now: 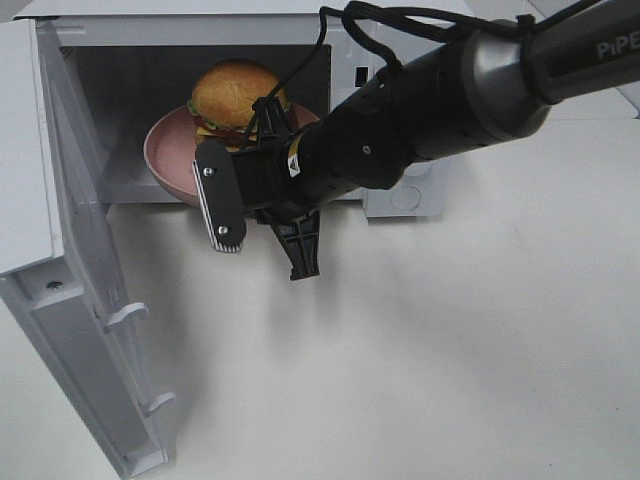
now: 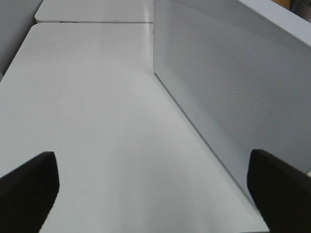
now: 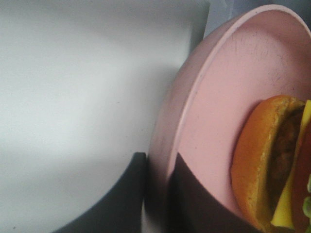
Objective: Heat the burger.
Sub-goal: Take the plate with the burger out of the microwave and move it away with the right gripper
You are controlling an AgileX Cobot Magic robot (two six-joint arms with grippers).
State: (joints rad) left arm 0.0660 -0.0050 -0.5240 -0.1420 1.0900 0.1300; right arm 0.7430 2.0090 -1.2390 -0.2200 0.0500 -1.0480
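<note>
My right claw (image 3: 158, 194) is pinched nearly shut on the rim of the pink plate (image 3: 214, 97), one finger (image 3: 121, 199) under the edge and the other on the upper face, as the right wrist view shows. The burger (image 1: 238, 95) sits upright on that plate, its golden bun on top with cheese and patty layers showing below. From the high camera, the plate (image 1: 168, 150) lies partly inside the open white microwave (image 1: 200, 40), its near edge jutting out over the cavity's front lip. My right arm (image 1: 450, 90) reaches in from the right across the front of the oven. The microwave door (image 1: 90, 330) stands swung wide to the left above the white table (image 1: 420, 350).

My left claw (image 2: 155, 194) is spread wide, gripping nothing, its two dark fingertips (image 2: 29, 189) apart over bare table beside the microwave's perforated-looking open door.
</note>
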